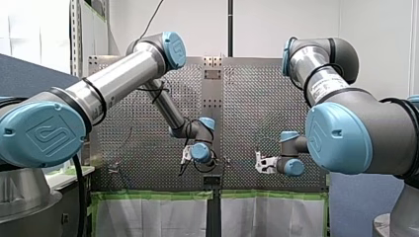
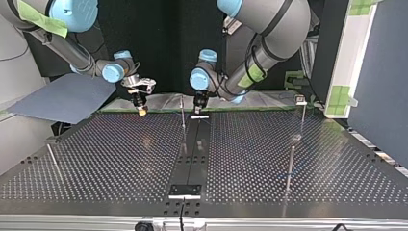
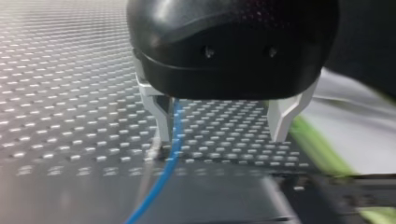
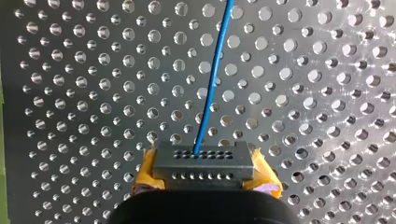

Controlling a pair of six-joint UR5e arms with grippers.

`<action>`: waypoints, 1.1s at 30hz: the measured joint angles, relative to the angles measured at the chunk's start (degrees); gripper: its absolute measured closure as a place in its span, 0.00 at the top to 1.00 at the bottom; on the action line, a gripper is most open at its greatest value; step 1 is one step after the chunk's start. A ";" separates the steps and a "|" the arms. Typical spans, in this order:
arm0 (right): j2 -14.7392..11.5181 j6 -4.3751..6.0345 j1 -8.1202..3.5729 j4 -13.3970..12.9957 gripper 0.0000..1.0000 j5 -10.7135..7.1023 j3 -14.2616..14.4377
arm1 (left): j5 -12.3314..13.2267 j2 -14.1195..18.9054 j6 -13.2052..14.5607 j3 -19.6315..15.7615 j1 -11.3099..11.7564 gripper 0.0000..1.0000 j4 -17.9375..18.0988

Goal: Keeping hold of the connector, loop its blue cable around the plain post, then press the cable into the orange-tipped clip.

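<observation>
ur logo on blue joint cap [image 1: 47,133]

A white wall [image 1: 375,29] rises behind the perforated metal desk [image 1: 257,98] in the front view, a black pole [image 1: 230,27] at upper centre. Green tape [image 1: 148,194] edges white sheeting [image 1: 148,217] along the bottom. In the top view, a blue-grey panel [image 2: 62,98] lies at left, a dark partition [image 2: 380,82] at right.
</observation>
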 joint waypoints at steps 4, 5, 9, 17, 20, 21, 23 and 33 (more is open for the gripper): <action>0.00 -0.09 0.06 0.20 0.00 0.00 0.00 | 0.01 0.05 1.70 -1.54 -0.32 1.00 -0.85; 0.00 -0.10 0.06 0.24 0.00 0.00 0.01 | 0.19 0.09 1.96 -1.87 -0.41 1.00 -0.91; -0.01 -0.12 0.07 0.31 0.00 0.00 0.01 | 1.28 0.70 2.64 -3.56 -0.99 1.00 -0.43; -0.01 -0.12 0.21 0.41 0.00 0.00 0.02 | 3.02 4.35 1.54 -7.78 -1.95 1.00 3.04; -0.01 -0.12 0.29 0.44 0.00 0.00 0.03 | 4.04 4.85 1.30 -8.83 -2.62 1.00 3.46; -0.01 -0.14 0.31 0.49 0.00 0.00 0.03 | 4.27 4.93 1.23 -9.18 -2.94 1.00 3.71; -0.01 -0.23 0.32 0.59 0.00 0.00 0.03 | 4.50 4.98 1.11 -9.73 -3.47 1.00 4.23; 0.00 -0.47 0.33 0.84 0.00 0.00 0.02 | 4.44 5.03 -0.29 -11.18 -5.89 1.00 6.70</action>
